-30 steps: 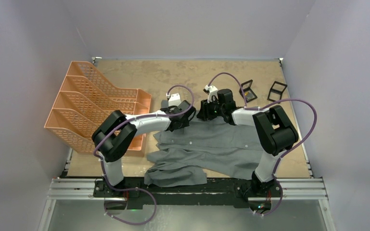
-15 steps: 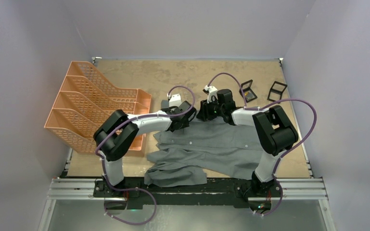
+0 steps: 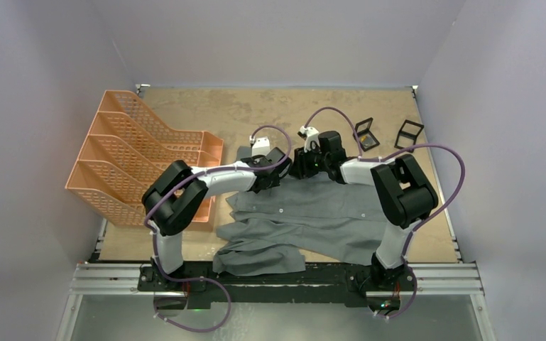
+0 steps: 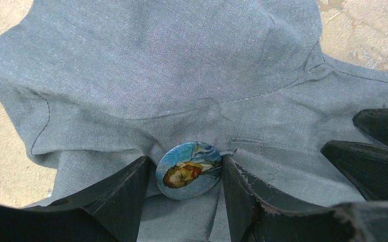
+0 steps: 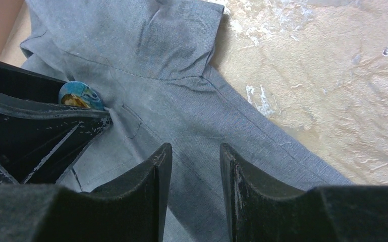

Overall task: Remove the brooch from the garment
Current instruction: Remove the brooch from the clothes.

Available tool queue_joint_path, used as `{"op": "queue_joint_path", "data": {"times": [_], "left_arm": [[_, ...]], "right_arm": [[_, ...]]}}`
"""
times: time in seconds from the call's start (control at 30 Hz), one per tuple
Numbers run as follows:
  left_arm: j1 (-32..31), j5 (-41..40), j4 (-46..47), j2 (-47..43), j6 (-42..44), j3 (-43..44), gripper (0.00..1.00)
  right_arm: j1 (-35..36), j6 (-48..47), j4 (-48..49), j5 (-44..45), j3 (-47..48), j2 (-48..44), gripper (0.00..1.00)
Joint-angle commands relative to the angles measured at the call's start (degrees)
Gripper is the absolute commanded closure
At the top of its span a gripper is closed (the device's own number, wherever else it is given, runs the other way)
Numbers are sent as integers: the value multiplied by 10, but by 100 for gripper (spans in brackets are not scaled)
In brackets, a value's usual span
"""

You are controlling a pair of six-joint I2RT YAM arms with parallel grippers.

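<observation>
The table point(image 3: 255, 106) carries the shirt point(image 3: 305, 220), spread flat with its collar at the left end, under both grippers. A rack point(image 3: 128, 156) stands well away on the left gripper's outer side. The right gripper point(image 5: 194, 148) is partly open, with its tips down on the cloth just beside the left gripper. I cannot tell whether it pinches any cloth. The left gripper point(image 4: 185, 160) is closed on the brooch point(image 4: 189, 170), one finger against each edge. The brooch sits on the shirt just below the sleeve seam, between those fingers.
</observation>
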Motion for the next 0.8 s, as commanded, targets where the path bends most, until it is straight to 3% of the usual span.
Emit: {"op": "queue_joint_path", "data": {"times": [0.0,0.4,0.77], "left_arm": [[2,-29,-23,4,21,24,46],[-5,-30,-49,38,54,64,44],[-5,-30,-53,47,75,68,52]], "right_arm": [[4,-10,-3,-15,17,3,57],[7,-13,-9,-13,22,9,57],[10,-16,-12,-14,24,11,57]]}}
